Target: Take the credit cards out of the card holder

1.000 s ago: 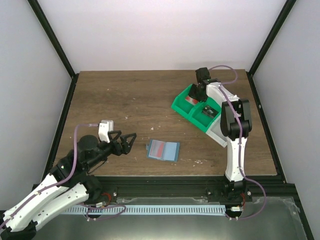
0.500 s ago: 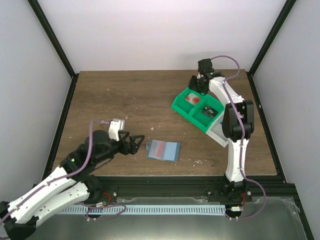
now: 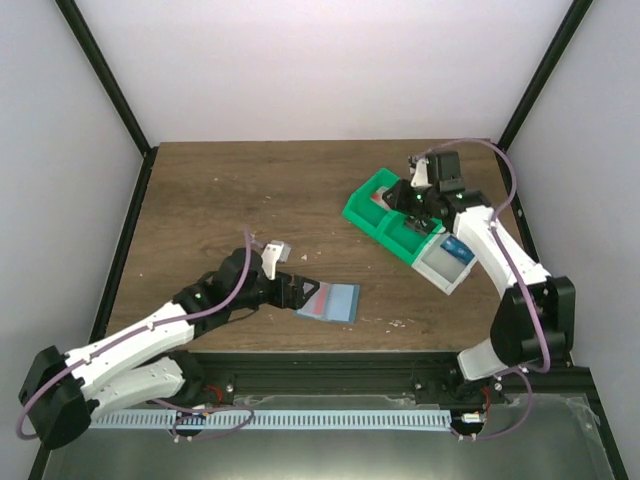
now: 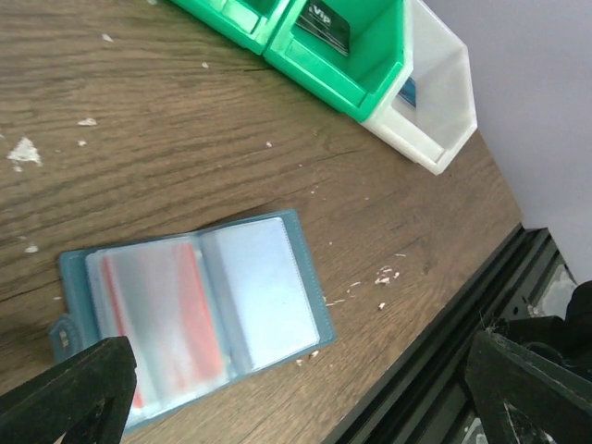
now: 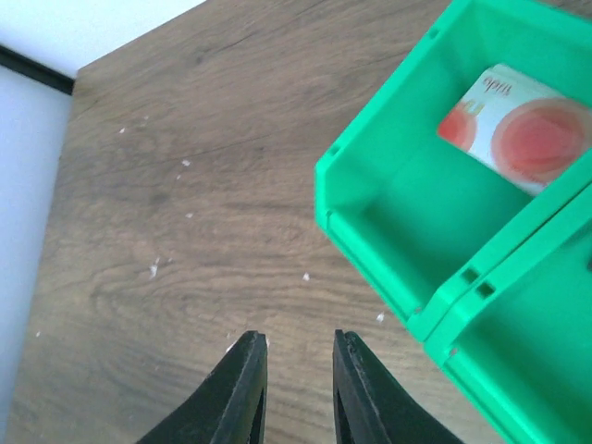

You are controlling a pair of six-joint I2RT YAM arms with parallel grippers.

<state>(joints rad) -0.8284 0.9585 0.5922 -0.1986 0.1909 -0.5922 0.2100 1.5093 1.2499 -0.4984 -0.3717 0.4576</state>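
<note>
While the card holder is lying open and flat on the wooden table near the front edge, the left gripper is still well above its left end, jaws spread wide with nothing between them. Through the clear pocket of the holder's left half, 1 red-striped card is showing. Over by the green bin, the right gripper is hanging above the wood just beside the bin's rim, its 2 fingers standing a narrow gap apart and gripping nothing. 1 credit card with a red round mark is lying inside that bin's end compartment.
</note>
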